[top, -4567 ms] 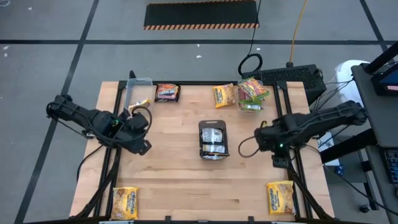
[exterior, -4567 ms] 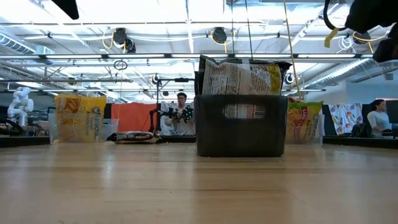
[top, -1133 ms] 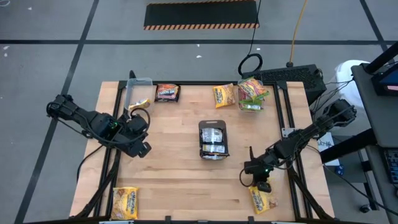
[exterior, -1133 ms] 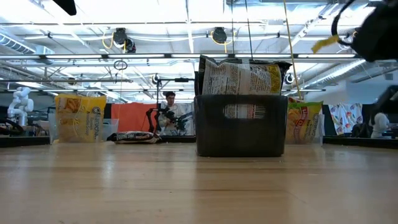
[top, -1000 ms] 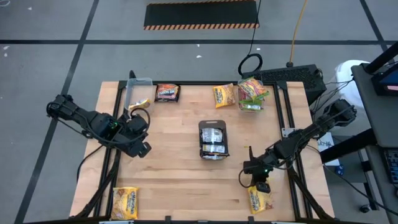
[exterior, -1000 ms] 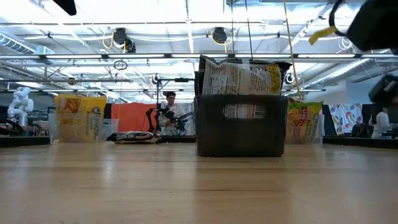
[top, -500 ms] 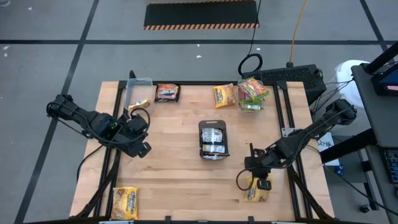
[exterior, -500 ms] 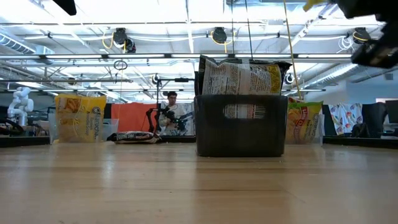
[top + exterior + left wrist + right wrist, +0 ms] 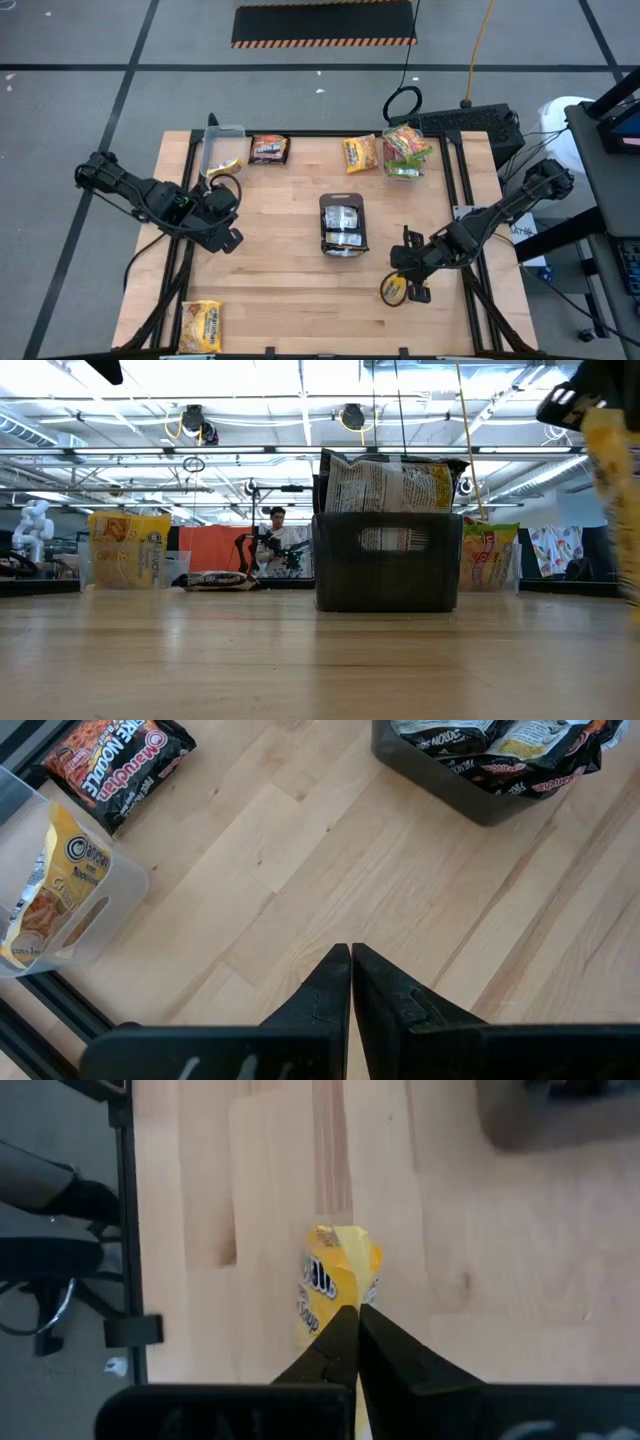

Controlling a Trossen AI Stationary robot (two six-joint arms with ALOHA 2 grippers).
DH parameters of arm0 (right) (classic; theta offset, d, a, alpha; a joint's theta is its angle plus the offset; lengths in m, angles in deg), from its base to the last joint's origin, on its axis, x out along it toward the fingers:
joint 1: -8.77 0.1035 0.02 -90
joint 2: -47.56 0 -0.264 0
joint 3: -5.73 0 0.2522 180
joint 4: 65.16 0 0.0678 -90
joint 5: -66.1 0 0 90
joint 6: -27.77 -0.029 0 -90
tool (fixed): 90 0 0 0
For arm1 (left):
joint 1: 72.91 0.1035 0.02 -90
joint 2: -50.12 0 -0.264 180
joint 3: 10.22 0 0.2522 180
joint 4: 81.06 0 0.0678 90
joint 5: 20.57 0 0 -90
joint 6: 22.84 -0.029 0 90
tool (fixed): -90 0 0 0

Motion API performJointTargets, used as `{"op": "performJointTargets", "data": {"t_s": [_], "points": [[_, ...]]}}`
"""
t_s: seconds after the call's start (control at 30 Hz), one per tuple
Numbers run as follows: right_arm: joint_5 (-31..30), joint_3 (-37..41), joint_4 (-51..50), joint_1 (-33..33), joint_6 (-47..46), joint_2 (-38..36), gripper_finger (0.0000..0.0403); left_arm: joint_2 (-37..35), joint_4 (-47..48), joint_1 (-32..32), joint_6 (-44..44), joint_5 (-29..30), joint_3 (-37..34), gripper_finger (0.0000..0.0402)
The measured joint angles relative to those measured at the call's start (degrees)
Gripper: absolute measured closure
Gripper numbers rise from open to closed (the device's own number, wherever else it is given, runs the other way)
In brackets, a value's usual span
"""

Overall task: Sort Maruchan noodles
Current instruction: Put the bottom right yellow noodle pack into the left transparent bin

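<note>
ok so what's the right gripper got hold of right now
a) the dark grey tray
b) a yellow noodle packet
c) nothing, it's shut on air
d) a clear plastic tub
b) In the right wrist view the right gripper is pinched shut on the edge of a yellow noodle packet, and the high view shows that packet at the gripper, right of and nearer than the dark grey tray.

Two clear tubs (image 9: pixel 221 150) (image 9: pixel 404 152); one dark tray (image 9: pixel 343 225); three loose yellow packets (image 9: pixel 360 152) (image 9: pixel 200 324) (image 9: pixel 394 289); one red-brown packet (image 9: pixel 268 148).
</note>
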Motion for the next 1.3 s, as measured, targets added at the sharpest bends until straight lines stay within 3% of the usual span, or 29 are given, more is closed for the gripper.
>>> {"op": "performJointTargets", "data": {"t_s": [0.6, 1.07, 1.3], "points": [[-11.1, -9.9, -0.9, -0.9, 10.2, 0.0, 0.0403, 0.0, 0.0, 0.0, -0.8, 0.0, 0.0, 0.038], [-11.4, -15.6, 1.8, -8.1, 24.9, 0.0, 0.0403, 0.0, -0.3, 0.0, -0.7, 0.0, 0.0, 0.038], [-11.0, -17.0, 11.3, -14.1, 34.2, 0.0, 0.0403, 0.0, -0.3, 0.0, -0.6, 0.0, 0.0, 0.038]]}}
